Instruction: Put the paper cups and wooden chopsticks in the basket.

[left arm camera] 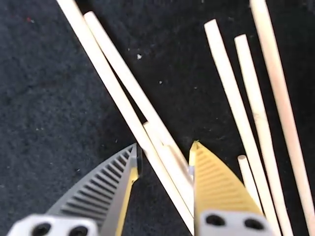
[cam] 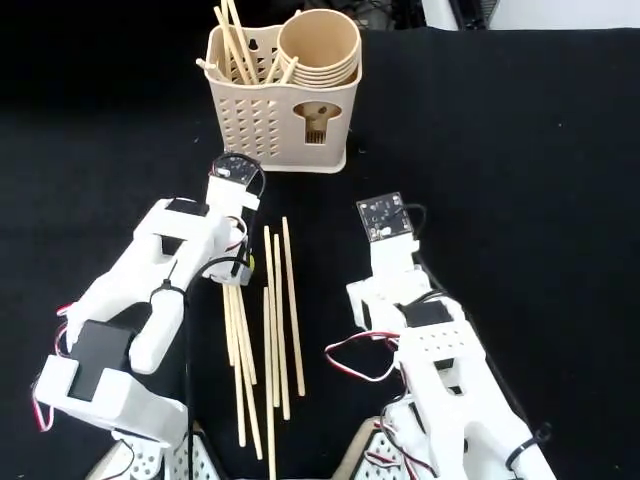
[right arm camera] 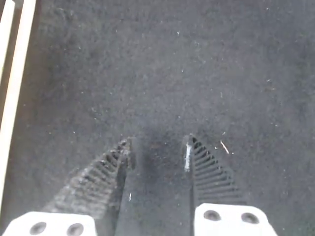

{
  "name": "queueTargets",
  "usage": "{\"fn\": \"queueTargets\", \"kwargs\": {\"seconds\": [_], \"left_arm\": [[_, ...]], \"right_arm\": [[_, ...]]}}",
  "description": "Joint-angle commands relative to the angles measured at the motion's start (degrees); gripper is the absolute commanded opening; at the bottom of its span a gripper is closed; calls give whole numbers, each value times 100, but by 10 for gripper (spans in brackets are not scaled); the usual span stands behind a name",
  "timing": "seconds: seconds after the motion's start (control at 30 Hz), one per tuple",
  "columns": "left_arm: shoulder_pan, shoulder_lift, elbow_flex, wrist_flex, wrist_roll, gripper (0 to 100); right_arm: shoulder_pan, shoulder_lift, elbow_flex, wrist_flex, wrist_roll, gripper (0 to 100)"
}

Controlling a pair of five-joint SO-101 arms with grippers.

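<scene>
Basket point(cam: 280, 120) stands at the far side of the table point(cam: 520, 150). Paper cups point(cam: 320, 45) are stacked inside it, with several wooden chopsticks point(cam: 235, 45) standing alongside them. The cup portion is judged complete.

Loose chopsticks point(cam: 272, 330) lie on the table in front of the basket. There are perhaps seven, but overlaps make the count uncertain.

Left jaws are apart, set down at the basket end of that group. They straddle at least three touching sticks point(left arm camera: 147, 125) and are not clamped on them.

Right jaws are apart over bare cloth in front of the basket, holding nothing.

Task is judged partly done, with the loose sticks outstanding.
</scene>
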Motion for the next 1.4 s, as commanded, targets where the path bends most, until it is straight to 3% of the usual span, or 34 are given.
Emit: {"fn": "queueTargets", "kwargs": {"seconds": [0.0,0.37,0.53,1.2,1.37], "left_arm": [[-4,26,-198,-273,-35,168],[-242,26,-40,-281,-44,159],[-233,26,-31,-281,-70,37],[-48,-44,-400,-220,-35,46],[-13,-44,-629,176,-44,46]], "right_arm": [[35,-154,-31,-105,-9,172],[35,-154,-31,-105,-9,172],[26,-154,-31,-105,-9,172],[26,-154,-31,-105,-9,172],[26,-154,-31,-105,-9,172]]}}
